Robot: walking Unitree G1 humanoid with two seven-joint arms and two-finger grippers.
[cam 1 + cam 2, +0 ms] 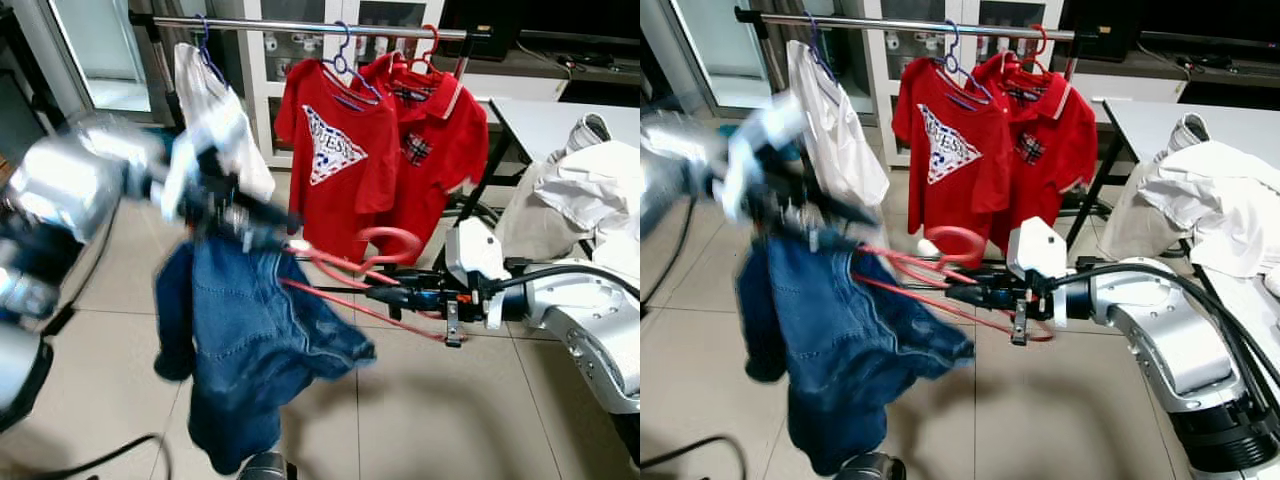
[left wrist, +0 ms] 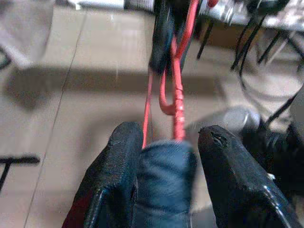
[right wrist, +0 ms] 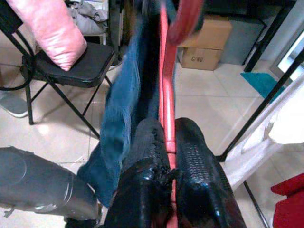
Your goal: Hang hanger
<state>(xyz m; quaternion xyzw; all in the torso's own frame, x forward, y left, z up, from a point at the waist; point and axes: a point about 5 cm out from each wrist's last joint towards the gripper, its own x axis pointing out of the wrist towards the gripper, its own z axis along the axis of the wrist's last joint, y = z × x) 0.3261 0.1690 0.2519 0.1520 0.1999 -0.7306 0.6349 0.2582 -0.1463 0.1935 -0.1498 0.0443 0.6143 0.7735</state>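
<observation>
Your right gripper (image 3: 167,156) is clamped on the red hanger (image 1: 940,262): in the right wrist view its two textured black fingers (image 3: 194,161) press together on the thin red bar, which runs straight out from between them. From the head you see that gripper (image 1: 965,292) level, pointing toward your left side, with the hanger's round hook (image 1: 390,243) curling just above the fingers.

Your left gripper (image 2: 164,142) is at the hanger's other end. Its two rounded black fingers (image 2: 122,147) stand apart, and a bunched fold of the denim garment (image 1: 250,340) sits between them with the red wire rising out of it. You cannot tell from the blurred head views how firmly it is gripped. The left arm itself is smeared by motion.

The denim is soft, dark blue, stitched, and droops from the hanger in heavy folds between the two grippers, above the pale tiled floor (image 1: 450,400).

Beyond, a metal rail (image 1: 310,27) crosses the top. On it hang a white shirt (image 1: 215,120) and two red shirts (image 1: 345,150), one with a white triangular print, the other with a collar. White laundry (image 1: 590,190) is piled on a table at your right.
</observation>
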